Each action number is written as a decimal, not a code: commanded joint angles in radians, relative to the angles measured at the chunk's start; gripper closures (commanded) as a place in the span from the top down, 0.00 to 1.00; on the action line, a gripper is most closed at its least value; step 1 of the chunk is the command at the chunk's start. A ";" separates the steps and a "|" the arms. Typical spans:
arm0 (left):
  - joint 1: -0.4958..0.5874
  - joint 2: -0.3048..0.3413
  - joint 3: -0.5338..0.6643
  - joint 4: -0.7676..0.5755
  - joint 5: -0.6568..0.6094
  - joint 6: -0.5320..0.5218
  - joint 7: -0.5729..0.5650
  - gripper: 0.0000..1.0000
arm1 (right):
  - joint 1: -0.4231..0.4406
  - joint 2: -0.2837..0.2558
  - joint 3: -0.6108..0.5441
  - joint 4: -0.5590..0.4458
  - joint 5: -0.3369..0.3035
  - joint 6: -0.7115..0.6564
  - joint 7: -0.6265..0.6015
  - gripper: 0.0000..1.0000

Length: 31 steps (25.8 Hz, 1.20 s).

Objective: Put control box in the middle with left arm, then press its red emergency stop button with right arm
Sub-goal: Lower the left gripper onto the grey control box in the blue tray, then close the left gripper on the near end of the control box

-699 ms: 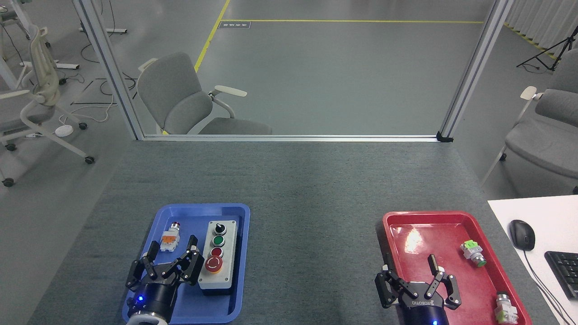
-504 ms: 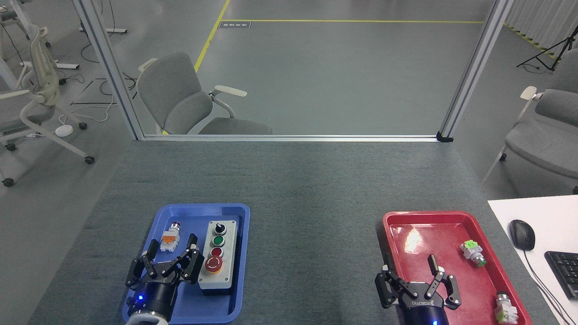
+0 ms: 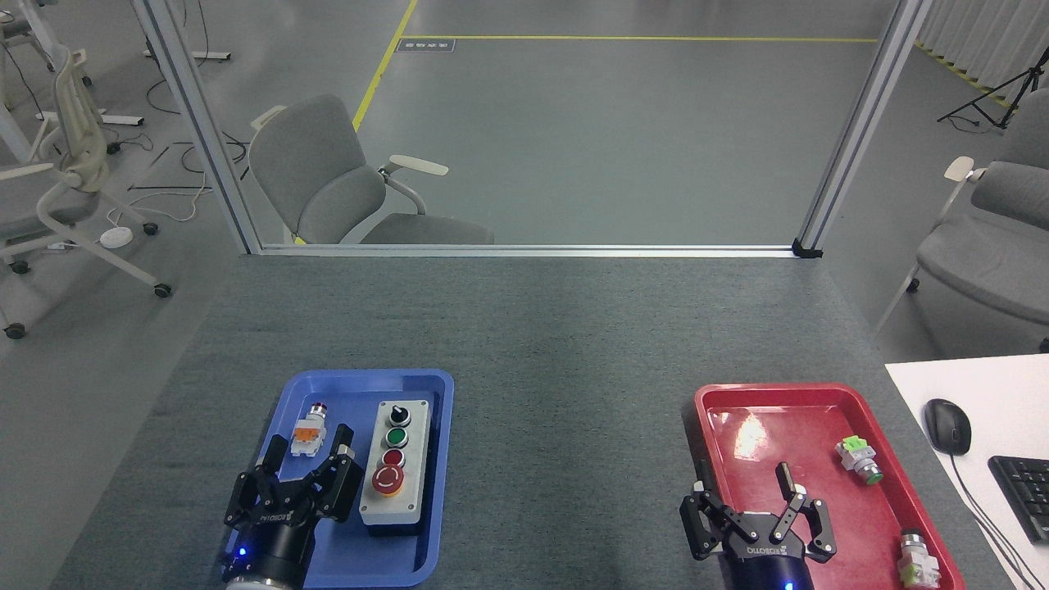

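The control box, an oblong light-grey box on a black base, lies flat in the right half of a shallow blue plastic tray, its long side running from the tray's far edge toward its near edge. Along its face, from far to near, sit a black knob, a green button, a small red button and the big red mushroom button. Just left of it in the same tray lies a small loose push-button part with an orange block, apart from the box.

The left pincer, black with a blue light on its body, hovers over the near left part of the blue tray, its fingers spread apart and empty; its right fingertip stands just beside the box's left edge, level with the green button, and I cannot tell whether it touches.

The blue tray rests near the near left corner of the grey felt-covered surface. Well apart, near the near right corner, lies a red plastic tray holding two small push-button parts with green blocks. The right pincer, black with white lettering, hangs over the red tray's near left part, fingers apart, gripping nothing.
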 commanded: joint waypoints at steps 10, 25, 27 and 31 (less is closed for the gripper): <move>0.167 -0.035 -0.071 -0.120 -0.244 0.031 0.005 0.96 | 0.000 -0.003 -0.002 -0.001 0.000 0.001 0.000 0.97; 0.069 -0.037 -0.269 0.061 -0.345 0.266 -0.012 0.96 | 0.000 0.000 -0.002 -0.001 0.000 0.001 0.000 0.98; 0.045 -0.035 -0.262 0.101 -0.339 0.266 -0.011 0.96 | 0.000 0.002 -0.001 -0.001 0.000 0.001 0.000 0.97; 0.032 -0.024 -0.255 0.120 -0.336 0.267 -0.007 0.96 | 0.000 0.000 -0.001 0.000 0.000 0.004 0.000 0.98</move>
